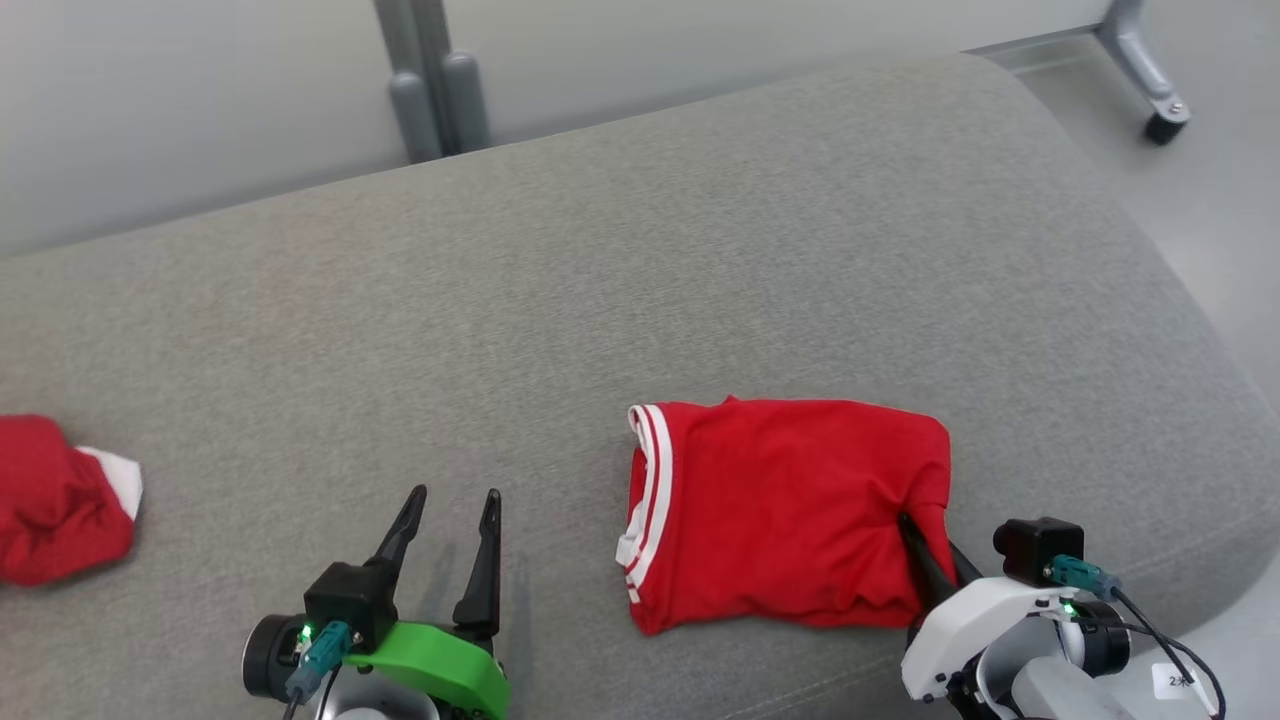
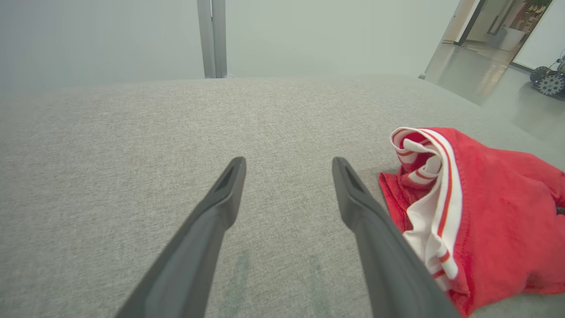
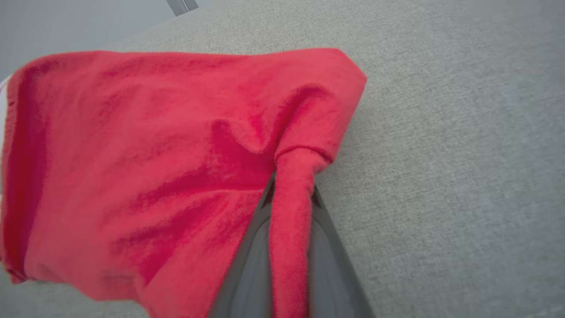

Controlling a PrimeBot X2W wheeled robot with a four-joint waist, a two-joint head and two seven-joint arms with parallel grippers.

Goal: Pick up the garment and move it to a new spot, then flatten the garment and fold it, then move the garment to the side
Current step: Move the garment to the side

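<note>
Garment (image 1: 780, 510) folded, edge pinched in right hand (image 1: 910, 528).

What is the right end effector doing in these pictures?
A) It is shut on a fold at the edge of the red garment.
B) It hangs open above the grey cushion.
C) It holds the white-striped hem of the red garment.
A: the right end effector is shut on a pinched ridge at the edge of the red garment, opposite its white-striped hem; the left end effector stands open over the grey cushion.
</note>
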